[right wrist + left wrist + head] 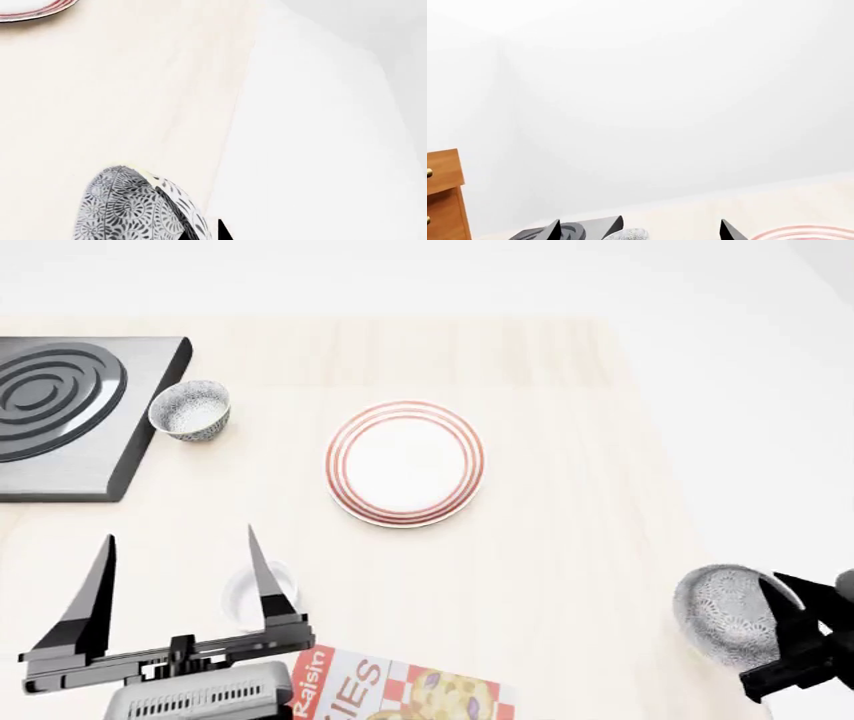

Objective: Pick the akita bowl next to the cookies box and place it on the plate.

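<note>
From the head camera we saw a pale wooden tabletop [561, 570] with the plate [403, 463], white with red rings, lying bare near its middle. The plate held nothing, so the placing step was not yet done.

At the near right edge of the tabletop, the right gripper [787, 645] held an akita bowl [725, 614], grey-patterned outside, tipped on its side with its mouth turned away from the plate. The dark fingers were clamped on its rim, and the bowl looked lifted rather than resting flat, though we could not be sure it was clear of the surface. The right wrist camera showed the same patterned wall close up, with a sliver of the plate far off.

A second look-alike bowl [188, 410] stood upright at the far left, just beside a black stove [67, 415]. The cookies box [387, 690] lay at the near edge, partly cut off. A small white cup [248, 597] sat near it, behind the left gripper [180, 585], whose two fingers stood spread apart and empty.

We judged the pick done and the carry to the plate, then lowering and letting go, still ahead. The bowl would need righting first.
</note>
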Robot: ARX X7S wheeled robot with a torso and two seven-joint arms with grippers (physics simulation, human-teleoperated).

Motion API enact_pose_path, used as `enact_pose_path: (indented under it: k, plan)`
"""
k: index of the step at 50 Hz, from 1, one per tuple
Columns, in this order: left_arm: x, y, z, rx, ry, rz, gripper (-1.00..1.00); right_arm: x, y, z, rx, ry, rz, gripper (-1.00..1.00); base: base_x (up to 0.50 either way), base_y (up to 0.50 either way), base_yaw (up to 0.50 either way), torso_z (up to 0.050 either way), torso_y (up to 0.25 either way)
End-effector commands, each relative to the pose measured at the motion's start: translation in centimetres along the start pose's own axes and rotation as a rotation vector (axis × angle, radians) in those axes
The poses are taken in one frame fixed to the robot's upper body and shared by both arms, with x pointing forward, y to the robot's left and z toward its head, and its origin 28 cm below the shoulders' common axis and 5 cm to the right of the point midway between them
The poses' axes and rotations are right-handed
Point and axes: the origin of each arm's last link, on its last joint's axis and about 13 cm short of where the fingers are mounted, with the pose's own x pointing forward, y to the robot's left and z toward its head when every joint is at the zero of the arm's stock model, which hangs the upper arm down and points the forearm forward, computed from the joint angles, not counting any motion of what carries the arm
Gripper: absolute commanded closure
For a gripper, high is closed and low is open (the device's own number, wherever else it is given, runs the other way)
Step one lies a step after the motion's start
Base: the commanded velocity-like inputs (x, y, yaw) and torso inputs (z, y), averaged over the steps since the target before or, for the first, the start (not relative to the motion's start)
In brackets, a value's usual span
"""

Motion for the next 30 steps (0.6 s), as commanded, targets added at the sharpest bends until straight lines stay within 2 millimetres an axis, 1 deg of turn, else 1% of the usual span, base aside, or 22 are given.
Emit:
enact_pose_path:
  k: [1,6,7,8,9,10,11,12,13,14,15,17,18,21,22,23,24,25,26,28,29,30]
  plan:
    - [0.1,0.0,-0.2,-0.001,0.003,0.000,-1.00,0.6,0.7,7.7,-0.406,-0.312,-0.071,1.00,0.00,0.00,0.00,0.000,0.000]
    - [0.1,0.1,-0.2,-0.006,0.011,0.000,-1.00,2.1,1.2,11.6,-0.497,-0.439,-0.095,1.00,0.00,0.00,0.00,0.000,0.000]
    - [0.1,0.0,-0.2,-0.008,0.012,-0.001,-1.00,2.9,1.4,13.1,-0.541,-0.566,-0.101,1.00,0.00,0.00,0.00,0.000,0.000]
    - [0.1,0.1,-0.2,-0.010,0.012,-0.002,-1.00,3.4,1.5,13.7,-0.551,-0.638,-0.130,1.00,0.00,0.00,0.00,0.000,0.000]
    - [0.1,0.0,-0.2,-0.010,0.015,-0.002,-1.00,3.8,1.7,14.4,-0.573,-0.699,-0.114,1.00,0.00,0.00,0.00,0.000,0.000]
    - [0.1,0.1,-0.2,-0.011,0.015,-0.002,-1.00,4.0,1.9,14.7,-0.570,-0.712,-0.098,1.00,0.00,0.00,0.00,0.000,0.000]
    - [0.1,0.1,-0.2,-0.011,0.015,-0.001,-1.00,4.7,2.2,16.1,-0.609,-0.829,-0.151,1.00,0.00,0.00,0.00,0.000,0.000]
    - [0.1,0.1,-0.2,-0.014,0.017,0.000,-1.00,5.1,2.3,16.6,-0.609,-0.860,-0.153,1.00,0.00,0.00,0.00,0.000,0.000]
    - [0.1,0.1,-0.2,-0.015,0.017,0.000,-1.00,5.7,2.1,17.9,-0.496,-0.868,-0.193,1.00,0.00,0.00,0.00,0.000,0.000]
    - [0.1,0.1,-0.2,-0.015,0.020,0.000,-1.00,6.2,2.3,19.2,-0.435,-0.994,-0.166,1.00,0.00,0.00,0.00,0.000,0.000]
    - [0.1,0.1,-0.2,-0.017,0.020,0.000,-1.00,6.5,2.5,20.0,-0.361,-1.074,-0.171,1.00,0.00,0.00,0.00,0.000,0.000]
    - [0.1,0.1,-0.1,-0.017,0.017,-0.001,-1.00,6.9,3.1,20.5,-0.376,-1.128,-0.134,1.00,0.00,0.00,0.00,0.000,0.000]
    - [0.1,0.2,0.1,-0.021,0.014,0.000,-1.00,7.6,3.9,20.9,-0.404,-1.181,-0.130,1.00,0.00,0.00,0.00,0.000,0.000]
    - [0.1,0.2,0.1,-0.022,0.014,0.001,-1.00,8.9,4.7,21.8,-0.432,-1.246,-0.136,1.00,0.00,0.00,0.00,0.000,0.000]
    - [0.1,0.2,0.1,-0.024,0.015,0.001,-1.00,9.3,4.9,22.5,-0.476,-1.276,-0.143,1.00,0.00,0.00,0.00,0.000,0.000]
    - [0.1,0.1,0.1,-0.025,0.017,-0.002,-1.00,9.6,5.2,24.0,-0.340,-1.321,-0.157,1.00,0.00,0.00,0.00,0.000,0.000]
    - [0.0,0.1,0.1,-0.026,0.017,-0.004,-1.00,10.0,5.3,24.8,-0.367,-1.305,-0.139,1.00,0.00,0.00,0.00,0.000,0.000]
    - [0.0,0.1,0.1,-0.027,0.017,-0.005,-1.00,10.2,5.5,25.3,-0.311,-1.279,-0.139,1.00,0.00,0.00,0.00,0.000,0.000]
    - [0.0,0.1,0.3,-0.032,0.015,-0.005,-1.00,11.0,5.7,26.6,-0.313,-1.306,-0.169,1.00,0.00,0.00,0.00,0.000,0.000]
    - [0.1,0.2,0.3,-0.033,0.014,-0.005,-1.00,11.9,6.0,27.7,-0.232,-1.296,-0.147,1.00,0.00,0.00,0.00,0.000,0.000]
    - [0.1,0.2,0.3,-0.036,0.014,-0.004,-1.00,13.0,6.3,28.5,-0.147,-1.217,-0.117,1.00,0.00,0.00,0.00,0.000,0.000]
    - [0.1,0.2,0.3,-0.037,0.014,-0.003,-1.00,13.3,6.5,28.8,-0.107,-1.191,-0.093,1.00,0.00,0.00,0.00,0.000,0.000]
